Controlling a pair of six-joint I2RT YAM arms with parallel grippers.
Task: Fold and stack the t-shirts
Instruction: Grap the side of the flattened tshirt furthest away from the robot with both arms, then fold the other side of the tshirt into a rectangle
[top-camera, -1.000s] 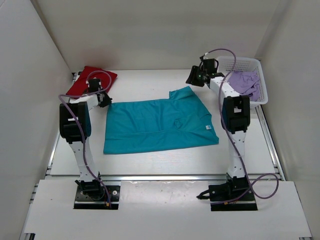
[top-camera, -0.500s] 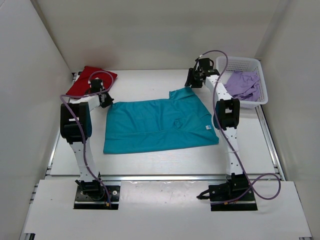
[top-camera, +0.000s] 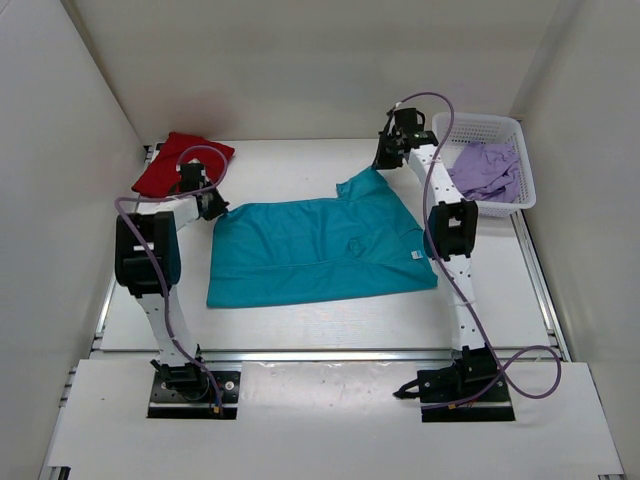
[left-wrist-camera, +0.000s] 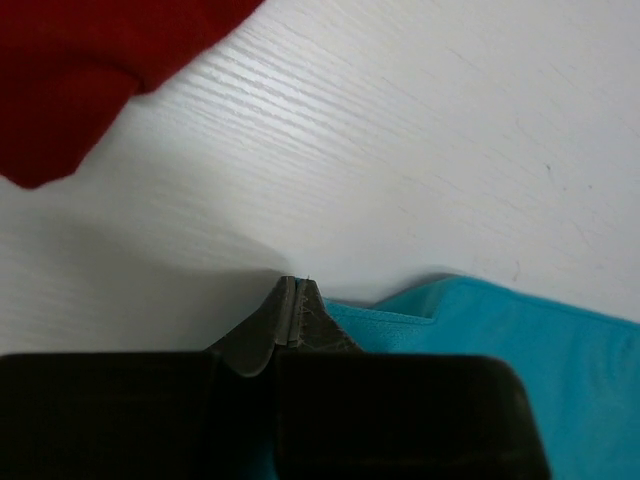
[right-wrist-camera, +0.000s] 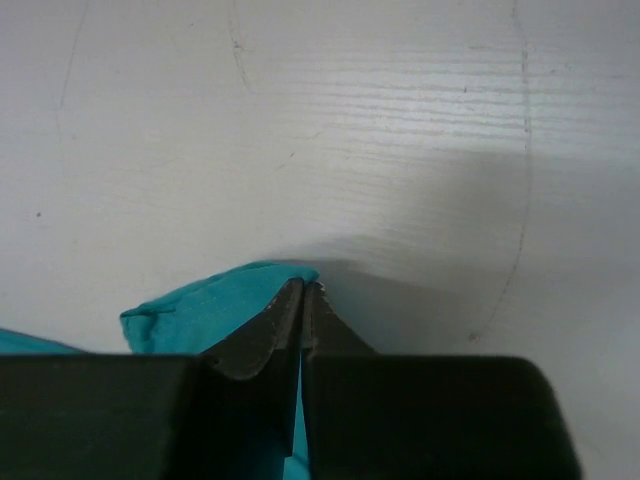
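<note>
A teal t-shirt (top-camera: 315, 249) lies spread flat in the middle of the table. My left gripper (top-camera: 215, 207) is shut on its far left corner, where a sliver of teal cloth (left-wrist-camera: 400, 320) shows beside the closed fingertips (left-wrist-camera: 290, 300). At the far right corner, by the sleeve, my right gripper (top-camera: 385, 160) is shut on the teal fabric (right-wrist-camera: 200, 310), which runs down between its fingers (right-wrist-camera: 300, 310). A folded red t-shirt (top-camera: 180, 158) sits at the back left, also visible in the left wrist view as red cloth (left-wrist-camera: 90, 70).
A white basket (top-camera: 515, 135) at the back right holds a crumpled lilac t-shirt (top-camera: 487, 168). White walls close in the table on the left, back and right. Purple cables loop off both arms.
The right gripper closed on the teal shirt's far right corner. The left gripper closed on the far left corner.
</note>
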